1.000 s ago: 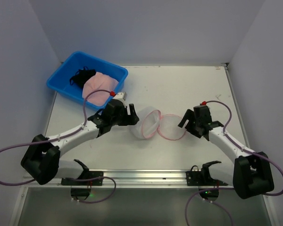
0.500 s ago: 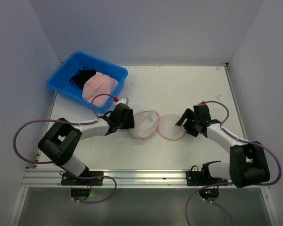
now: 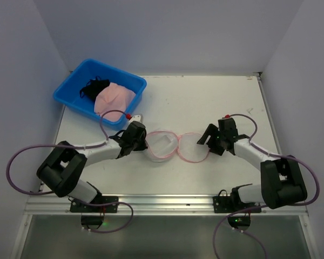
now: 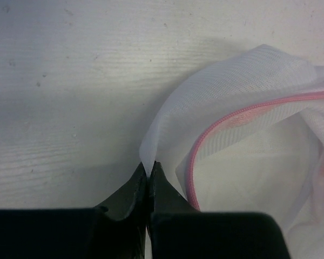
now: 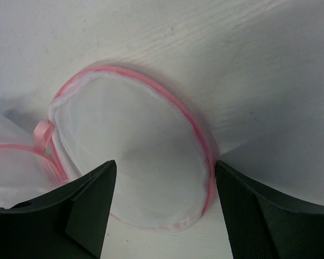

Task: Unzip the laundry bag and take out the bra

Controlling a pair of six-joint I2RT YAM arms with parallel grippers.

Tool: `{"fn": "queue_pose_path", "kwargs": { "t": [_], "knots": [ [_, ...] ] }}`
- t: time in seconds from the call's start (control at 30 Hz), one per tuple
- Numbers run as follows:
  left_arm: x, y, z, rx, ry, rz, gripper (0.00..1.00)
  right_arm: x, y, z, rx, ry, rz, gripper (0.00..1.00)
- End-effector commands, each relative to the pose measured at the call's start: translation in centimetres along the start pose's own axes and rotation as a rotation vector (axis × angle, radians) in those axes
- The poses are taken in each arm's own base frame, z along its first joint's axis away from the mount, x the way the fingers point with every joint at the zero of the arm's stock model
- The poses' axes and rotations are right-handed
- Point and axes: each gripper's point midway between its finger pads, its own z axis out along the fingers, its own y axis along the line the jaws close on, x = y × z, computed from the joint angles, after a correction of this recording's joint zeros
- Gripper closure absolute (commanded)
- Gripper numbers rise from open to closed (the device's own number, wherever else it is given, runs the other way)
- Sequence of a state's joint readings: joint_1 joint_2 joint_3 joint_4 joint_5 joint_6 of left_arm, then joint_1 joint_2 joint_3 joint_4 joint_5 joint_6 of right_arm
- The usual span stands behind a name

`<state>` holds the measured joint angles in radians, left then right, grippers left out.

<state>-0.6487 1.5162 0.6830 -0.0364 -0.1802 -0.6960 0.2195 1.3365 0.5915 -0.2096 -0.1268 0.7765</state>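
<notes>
The laundry bag (image 3: 178,145) lies unzipped in the middle of the table, its two pink-rimmed mesh halves spread side by side. My left gripper (image 3: 142,142) is at the left half's outer edge, shut on a fold of white mesh (image 4: 148,164); the pink rim (image 4: 205,140) curves just to its right. My right gripper (image 3: 208,141) stands open low over the right half (image 5: 135,145), one finger on each side of its right rim, gripping nothing. The pale pink bra (image 3: 114,97) lies in the blue tub (image 3: 70,79) at the back left.
A black garment (image 3: 92,87) lies beside the bra in the tub. The tub sits on the table's back-left corner. Walls close the table in on the left, back and right. Purple cables loop beside both arm bases.
My left gripper has closed on the mesh at the bag's left edge. The left half has dropped from standing on edge to lying open. My right gripper has edged slightly left.
</notes>
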Motion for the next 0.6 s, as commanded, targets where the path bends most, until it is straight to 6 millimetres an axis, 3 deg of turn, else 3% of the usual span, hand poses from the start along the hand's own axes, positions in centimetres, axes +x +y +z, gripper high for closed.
{"fn": "queue_pose_path", "kwargs": {
  "t": [0.0, 0.2, 0.3, 0.33, 0.4, 0.43, 0.47, 0.57],
  "knots": [
    [0.2, 1.5, -1.6, -0.041, -0.016, 0.017, 1.0, 0.8, 1.8, 0.3, -0.038, 0.043, -0.056, 0.24],
    [-0.8, 2.1, -3.3, -0.062, -0.057, 0.025, 1.0, 2.2, 2.4, 1.1, -0.029, 0.087, -0.09, 0.31],
    [-0.9, 2.0, -3.6, -0.055, -0.059, 0.027, 1.0, 2.2, 2.2, 1.2, -0.018, 0.085, -0.093, 0.49],
    [-0.9, 1.9, -3.6, -0.05, -0.061, 0.026, 1.0, 2.1, 2.2, 1.2, -0.016, 0.085, -0.095, 0.64],
    [-0.8, 1.9, -3.5, -0.045, -0.055, 0.028, 1.0, 2.1, 2.0, 1.2, -0.006, 0.083, -0.099, 0.79],
    [-0.9, 1.8, -3.5, -0.041, -0.06, 0.026, 1.0, 2.0, 1.9, 0.9, -0.001, 0.074, -0.102, 0.93],
    [-0.8, 1.7, -3.5, -0.037, -0.055, 0.027, 1.0, 1.9, 1.8, 0.8, 0.004, 0.068, -0.109, 0.99],
    [-0.6, 1.5, -3.3, -0.03, -0.049, 0.018, 1.0, 0.9, 2.0, -0.2, 0.013, 0.025, -0.144, 1.0]
  ]
}}
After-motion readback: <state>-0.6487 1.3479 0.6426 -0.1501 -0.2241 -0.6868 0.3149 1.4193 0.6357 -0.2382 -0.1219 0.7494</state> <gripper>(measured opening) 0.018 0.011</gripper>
